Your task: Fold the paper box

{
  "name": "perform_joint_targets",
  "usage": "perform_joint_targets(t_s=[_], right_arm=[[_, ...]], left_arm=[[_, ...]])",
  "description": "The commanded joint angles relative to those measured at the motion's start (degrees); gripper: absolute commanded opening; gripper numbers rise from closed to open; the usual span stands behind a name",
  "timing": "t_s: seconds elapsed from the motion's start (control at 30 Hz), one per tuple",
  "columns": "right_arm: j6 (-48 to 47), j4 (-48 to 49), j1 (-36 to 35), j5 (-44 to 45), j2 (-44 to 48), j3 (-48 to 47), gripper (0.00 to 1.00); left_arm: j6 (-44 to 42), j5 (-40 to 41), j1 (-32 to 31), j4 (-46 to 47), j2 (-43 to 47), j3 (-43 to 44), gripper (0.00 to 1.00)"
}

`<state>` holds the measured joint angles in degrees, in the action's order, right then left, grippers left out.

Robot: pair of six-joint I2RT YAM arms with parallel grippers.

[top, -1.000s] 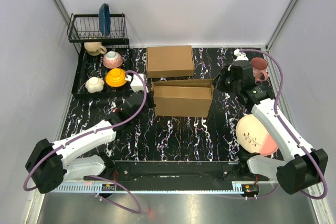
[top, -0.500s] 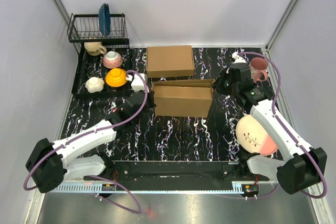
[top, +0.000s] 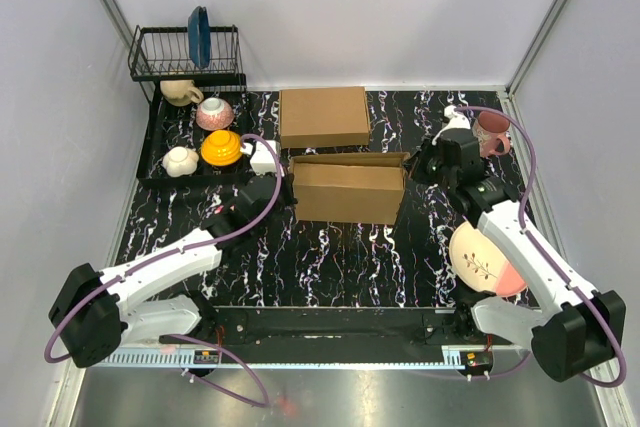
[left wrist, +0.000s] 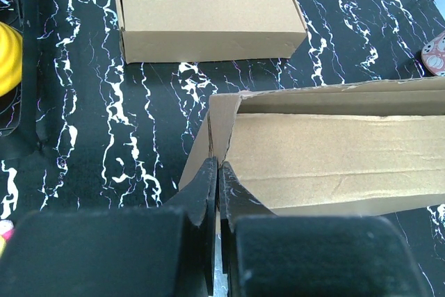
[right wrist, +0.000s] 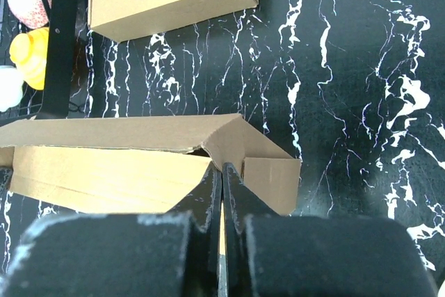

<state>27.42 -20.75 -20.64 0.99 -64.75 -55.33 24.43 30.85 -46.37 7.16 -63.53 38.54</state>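
Observation:
The paper box (top: 348, 190), brown cardboard and partly formed, stands mid-table with its long walls raised. My left gripper (top: 284, 190) is at its left end. In the left wrist view the jaws (left wrist: 217, 170) are shut on the left end wall of the box (left wrist: 334, 151). My right gripper (top: 413, 163) is at its right end. In the right wrist view the jaws (right wrist: 222, 172) are shut on the folded corner flap of the box (right wrist: 111, 165). The box floor is hidden in all views.
A neatly formed brown box (top: 323, 115) lies just behind the paper box. A black tray (top: 160, 173) with cups and a yellow bowl (top: 220, 148) is at the back left, under a dish rack (top: 185, 53). A cream plate with a pink patch (top: 488, 259) and a pink cup (top: 493, 130) lie on the right.
My right gripper has lowered slightly and closed on the box's right end. The left arm and the box have not visibly moved.

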Motion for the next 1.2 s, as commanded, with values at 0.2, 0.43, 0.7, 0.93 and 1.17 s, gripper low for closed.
perform_joint_targets(t_s=[0.2, 0.43, 0.7, 0.93, 1.17], right_arm=[[1.23, -7.0, -2.82, 4.53, 1.82, 6.02, 0.0], [1.93, -14.14, -5.28, 13.15, -0.81, 5.05, 0.0], [5.27, -15.02, -6.16, 12.36, -0.2, 8.92, 0.0], [10.71, -16.07, -8.36, 12.45, 0.68, 12.7, 0.0], [15.11, -21.08, -9.59, 15.17, 0.68, 12.44, 0.0]], left_arm=[[0.8, 1.14, -0.3, -5.93, -0.72, -0.05, 0.0], [1.94, 1.67, -0.3, -6.28, -0.81, -0.4, 0.0], [3.35, 1.41, -0.3, -6.28, -0.72, -1.37, 0.0], [3.96, 1.05, -0.3, -5.93, -0.54, -2.16, 0.0], [3.7, 1.4, -0.3, -6.02, -0.02, -2.33, 0.0]])
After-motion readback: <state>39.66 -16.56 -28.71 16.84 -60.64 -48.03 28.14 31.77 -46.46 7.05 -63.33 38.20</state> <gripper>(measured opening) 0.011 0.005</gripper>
